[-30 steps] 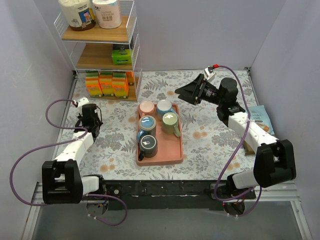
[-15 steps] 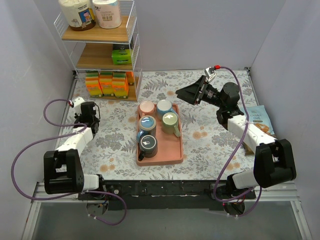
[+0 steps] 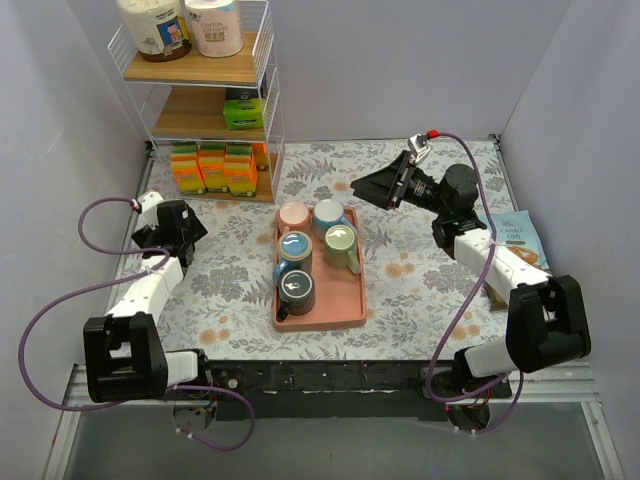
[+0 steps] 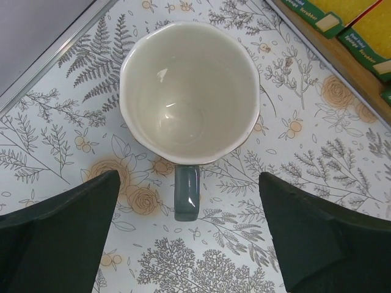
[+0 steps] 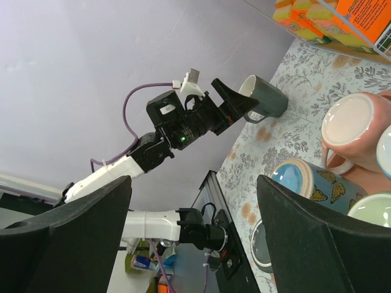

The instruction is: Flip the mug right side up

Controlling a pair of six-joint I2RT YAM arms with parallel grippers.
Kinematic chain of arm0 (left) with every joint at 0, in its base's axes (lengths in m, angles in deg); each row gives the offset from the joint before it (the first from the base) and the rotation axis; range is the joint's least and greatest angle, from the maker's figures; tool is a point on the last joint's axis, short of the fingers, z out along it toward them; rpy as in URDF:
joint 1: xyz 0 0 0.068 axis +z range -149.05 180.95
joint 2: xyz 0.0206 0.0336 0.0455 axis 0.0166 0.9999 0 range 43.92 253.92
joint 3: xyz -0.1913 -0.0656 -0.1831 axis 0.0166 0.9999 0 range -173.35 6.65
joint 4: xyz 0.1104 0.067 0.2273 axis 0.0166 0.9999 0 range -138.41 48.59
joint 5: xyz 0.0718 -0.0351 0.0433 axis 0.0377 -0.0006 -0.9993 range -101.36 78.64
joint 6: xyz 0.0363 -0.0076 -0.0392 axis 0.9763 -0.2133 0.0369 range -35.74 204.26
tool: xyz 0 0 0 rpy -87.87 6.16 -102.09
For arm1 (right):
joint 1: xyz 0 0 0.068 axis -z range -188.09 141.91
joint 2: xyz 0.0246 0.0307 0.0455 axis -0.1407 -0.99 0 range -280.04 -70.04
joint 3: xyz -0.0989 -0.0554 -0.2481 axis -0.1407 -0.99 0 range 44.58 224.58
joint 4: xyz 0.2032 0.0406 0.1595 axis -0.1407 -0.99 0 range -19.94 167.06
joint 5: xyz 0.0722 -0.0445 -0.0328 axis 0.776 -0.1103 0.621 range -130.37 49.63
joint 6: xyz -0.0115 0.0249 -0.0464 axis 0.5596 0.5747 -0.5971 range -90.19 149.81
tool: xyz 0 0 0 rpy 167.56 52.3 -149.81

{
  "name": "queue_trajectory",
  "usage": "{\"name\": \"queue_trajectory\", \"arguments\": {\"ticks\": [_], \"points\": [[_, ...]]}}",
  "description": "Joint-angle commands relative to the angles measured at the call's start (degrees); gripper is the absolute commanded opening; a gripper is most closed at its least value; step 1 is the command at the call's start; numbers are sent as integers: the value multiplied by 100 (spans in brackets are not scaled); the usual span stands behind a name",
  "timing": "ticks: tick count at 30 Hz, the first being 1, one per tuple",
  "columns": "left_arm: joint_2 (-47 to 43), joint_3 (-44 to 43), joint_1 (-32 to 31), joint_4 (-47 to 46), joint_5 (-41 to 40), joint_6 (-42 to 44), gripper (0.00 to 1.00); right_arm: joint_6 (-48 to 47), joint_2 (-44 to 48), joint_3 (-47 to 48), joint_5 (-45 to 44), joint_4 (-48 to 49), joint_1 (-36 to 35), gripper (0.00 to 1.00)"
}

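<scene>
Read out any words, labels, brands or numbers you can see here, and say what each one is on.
No text can be read for certain.
Two white labelled canisters atop the wood-shelved wire rack: print too small.
Pale blue snack bag: lettering blurred.
Orange and yellow sponge packs low in that rack: print too small.
Grey-green ceramic mug with white inside: no markings show.
</scene>
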Motion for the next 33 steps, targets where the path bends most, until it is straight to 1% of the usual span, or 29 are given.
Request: {"name": "queue_trajectory", "arguments": {"ticks": [1, 3, 4, 8, 11, 12, 13, 14, 15, 16, 17, 18, 19, 21, 22, 25, 26, 27, 29, 30, 31, 33], "points": [[-548, -291, 36, 511, -158, -133, 98, -296, -90, 379, 131, -187, 42, 91], [-680, -273, 36, 802, -325, -256, 98, -613, -81, 581, 105, -539, 51, 91], [-838, -290, 27, 1038, -412, -317, 98, -945, -64, 652, 69, -985, 51, 92], [-1295, -290, 36, 1348, -527, -344, 98, -1370, -72, 837, 34, -1437, 51, 92], [-1576, -492, 36, 1480, -440, -265, 98, -1703, -72, 933, -45, -1867, 51, 92], [-1621, -658, 27, 1524, -387, -248, 98, -2044, -72, 1073, -132, -2060, 51, 91], [-1665, -747, 27, 1524, -291, -186, 98, -2273, -72, 1161, -177, -2584, 51, 91], [-1683, -835, 36, 1533, -203, -125, 98, -2528, -81, 1258, -264, -2911, 60, 91], [-1640, -931, 36, 1568, -72, -98, 98, -2817, -72, 1380, -569, -3288, 51, 91], [-1604, -1176, 36, 1664, -10, -124, 98, -3456, -72, 1582, -720, -3979, 43, 91], [-1560, -1291, 27, 1691, 87, -133, 98, -3801, -64, 1688, -870, -4247, 42, 90], [-1490, -1406, 36, 1726, 262, -194, 98, -4414, -55, 1759, -1237, -4607, 34, 90], [-1472, -1581, 36, 1744, 342, -247, 98, -4690, -20, 1812, -1432, -5028, -10, 90], [-1437, -1766, 36, 1744, 421, -378, 98, -5348, 85, 1830, -1958, -5338, -54, 89], [-1411, -1906, 27, 1735, 500, -414, 98, -5517, 129, 1804, -2135, -5575, -124, 89], [-1323, -2127, 36, 1805, 667, -467, 98, -5887, 323, 1663, -2681, -5744, -308, 87], [-1288, -2293, 36, 1840, 711, -485, 98, -5931, 393, 1559, -2812, -5770, -379, 84], [-1253, -2382, 36, 1858, 755, -537, 98, -6001, 428, 1514, -3118, -5805, -466, 83], [-1165, -2566, 36, 1858, 975, -660, 98, -6142, 542, 1322, -3445, -5780, -896, 81], [-1156, -2611, 36, 1849, 1045, -713, 98, -6317, 586, 1242, -3882, -5745, -1107, 80], [-1147, -2628, 27, 1780, 1141, -818, 98, -6397, 622, 1154, -4112, -5648, -1527, 80], [-1138, -2629, 36, 1657, 1510, -836, 98, -6372, 701, 874, -4682, -5499, -1820, 81]]}}
